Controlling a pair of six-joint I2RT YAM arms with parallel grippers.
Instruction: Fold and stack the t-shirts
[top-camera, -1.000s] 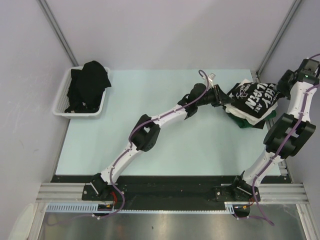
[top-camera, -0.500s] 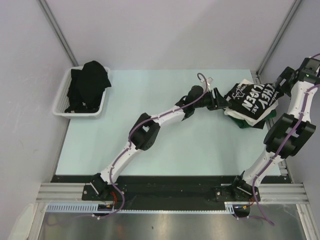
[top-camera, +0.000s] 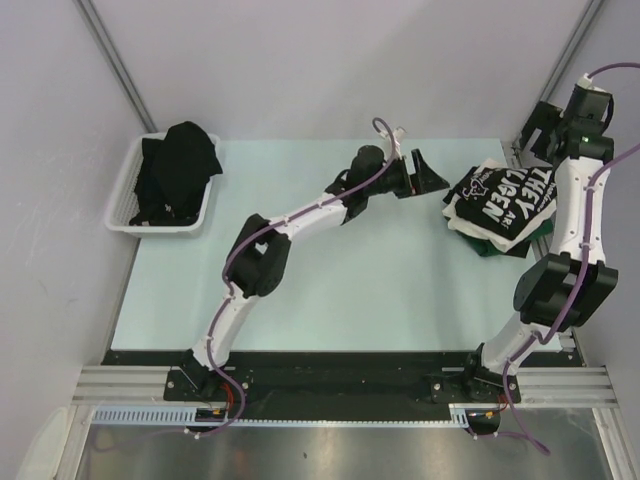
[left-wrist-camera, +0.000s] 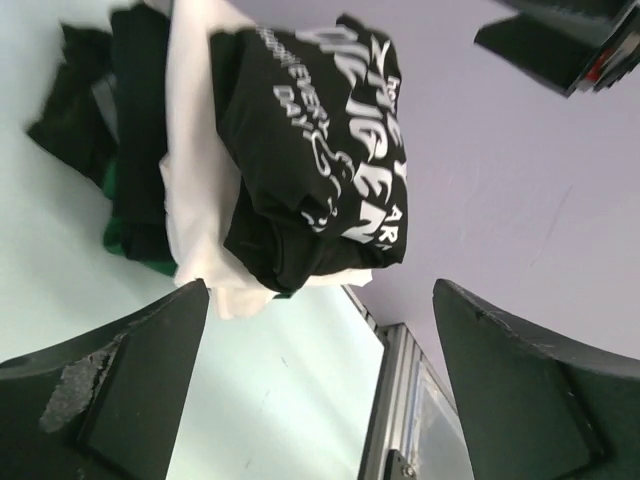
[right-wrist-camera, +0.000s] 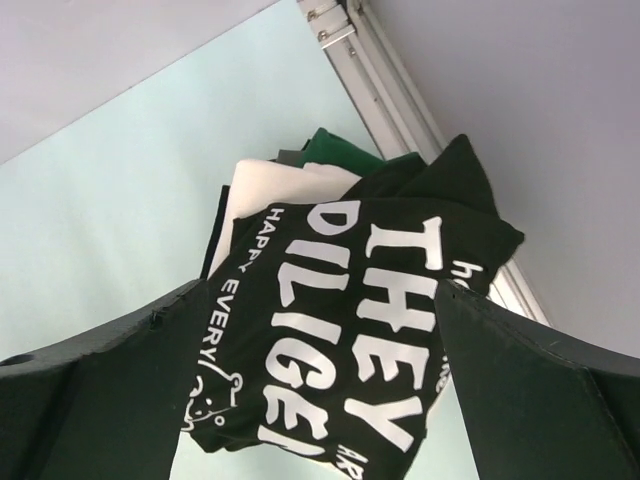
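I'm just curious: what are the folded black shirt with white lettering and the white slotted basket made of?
The folded black shirt with white lettering looks like soft matte cloth, probably cotton: it creases and sags at its edges. The white slotted basket looks like rigid moulded plastic: even slots, stiff smooth rim.

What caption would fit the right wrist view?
Open right tool frames the lettered black t-shirt atop the folded stack.

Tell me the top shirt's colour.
Top shirt is black with white lettering; right wrist view shows it best.
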